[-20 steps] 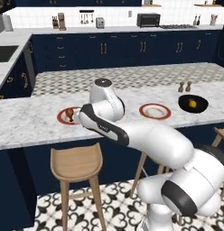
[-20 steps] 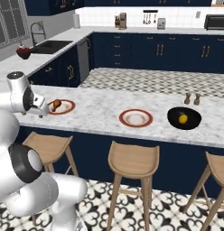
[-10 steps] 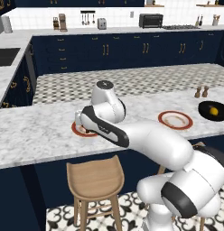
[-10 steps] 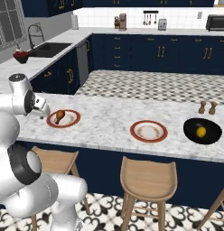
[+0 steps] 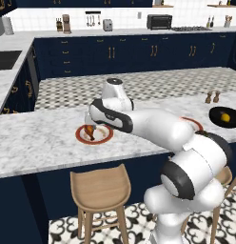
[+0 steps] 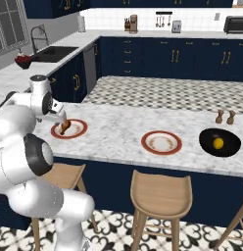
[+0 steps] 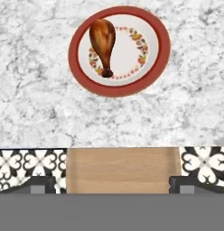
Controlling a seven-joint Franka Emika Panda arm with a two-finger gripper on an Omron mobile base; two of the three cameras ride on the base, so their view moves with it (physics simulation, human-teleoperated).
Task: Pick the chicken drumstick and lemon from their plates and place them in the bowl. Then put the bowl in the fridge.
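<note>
The chicken drumstick [image 7: 103, 40] lies on a red-rimmed plate [image 7: 154, 67] on the marble counter, also seen from the left base [image 5: 90, 130] and the right base [image 6: 63, 127]. My gripper [image 7: 118, 184] hangs open short of that plate [image 5: 103, 139], its two fingertips [image 7: 41, 182] wide apart and holding nothing. From the bases the gripper [image 5: 88, 120] [image 6: 59, 120] sits short of the drumstick. The lemon [image 6: 218, 142] [image 5: 225, 117] rests inside the black bowl [image 6: 231, 147] at the right. A second plate [image 6: 161, 142] stands bare in the middle. The fridge is out of view.
Wooden stools [image 5: 101, 188] [image 6: 160, 188] stand below the counter's front edge, one [image 7: 123, 169] directly under the hand. Two shakers [image 6: 225, 117] [image 5: 211, 97] stand behind the bowl. A sink [image 6: 60, 50] is in the far left counter.
The whole picture has shifted as the base drove left and closer, bringing the drumstick plate nearer the centre. The gripper stays open short of that plate.
</note>
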